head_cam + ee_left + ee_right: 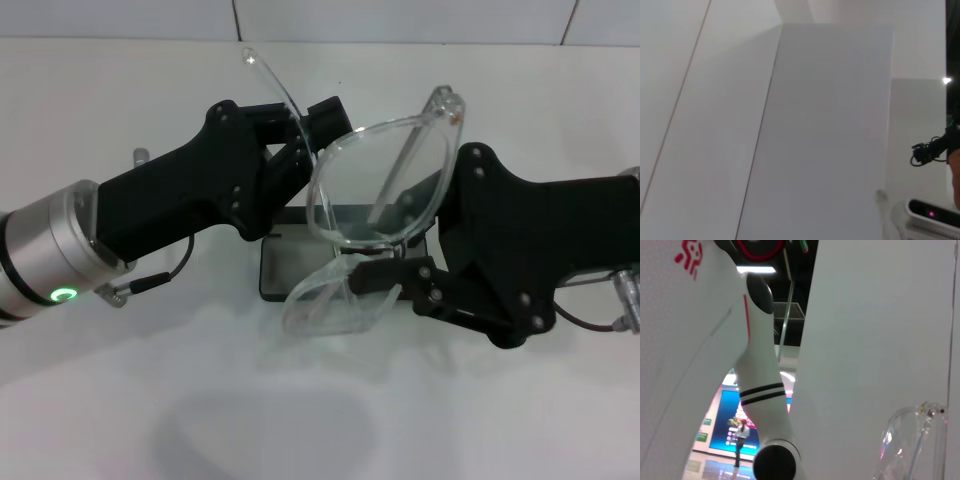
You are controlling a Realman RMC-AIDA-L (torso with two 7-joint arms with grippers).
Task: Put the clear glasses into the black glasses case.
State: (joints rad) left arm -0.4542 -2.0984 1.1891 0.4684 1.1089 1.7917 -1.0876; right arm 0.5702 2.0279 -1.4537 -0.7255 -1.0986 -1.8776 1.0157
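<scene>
The clear glasses (372,190) hang in the air between both arms, lens tilted up on edge, one temple (268,78) sticking up to the far left. My left gripper (300,128) is shut on that temple toward its free tip. My right gripper (388,274) is shut on the bridge between the two lenses. Directly under the glasses lies the black glasses case (272,268), open on the table and mostly hidden by the lens and the arms. A corner of the clear glasses (912,442) shows in the right wrist view. The left wrist view shows none of the task's things.
The white table (150,400) spreads all around the case, with a tiled wall behind it. The two black gripper bodies crowd the space above the case from left and right. The robot's white body (760,370) fills part of the right wrist view.
</scene>
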